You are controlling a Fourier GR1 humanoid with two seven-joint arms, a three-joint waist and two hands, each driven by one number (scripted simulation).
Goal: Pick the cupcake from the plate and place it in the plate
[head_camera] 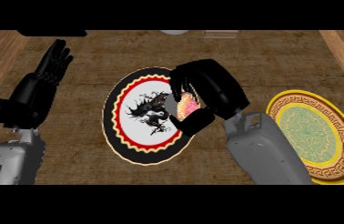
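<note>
Cupcake (186, 105) sits at the right side of the black-rimmed plate (128, 141), the one with the red ring and the dark dragon-like figure in its white centre. Much of its pink-and-tan top shows; the rest is hidden by the right hand (209, 89).

Right hand is curled round the cupcake: fingers (180, 84) arc over its top and far side, thumb (194, 123) closes in from below on the near side. Cupcake sits in the gap between them, pinched from both sides. Can't tell whether it is lifted or resting on the plate; the hand blocks the underside.

Right forearm (265, 150) comes up from the lower edge, crossing the counter (269, 54) between the two plates.

Yellow plate (316, 166) with a green centre and patterned gold border lies to the right, near the view's edge, apart from the black-rimmed one. Part of its left rim is covered by the forearm.

Left hand (53, 63) is at the far left, fingers straight and held together, pointing up, holding nothing, well apart from both plates.
</note>
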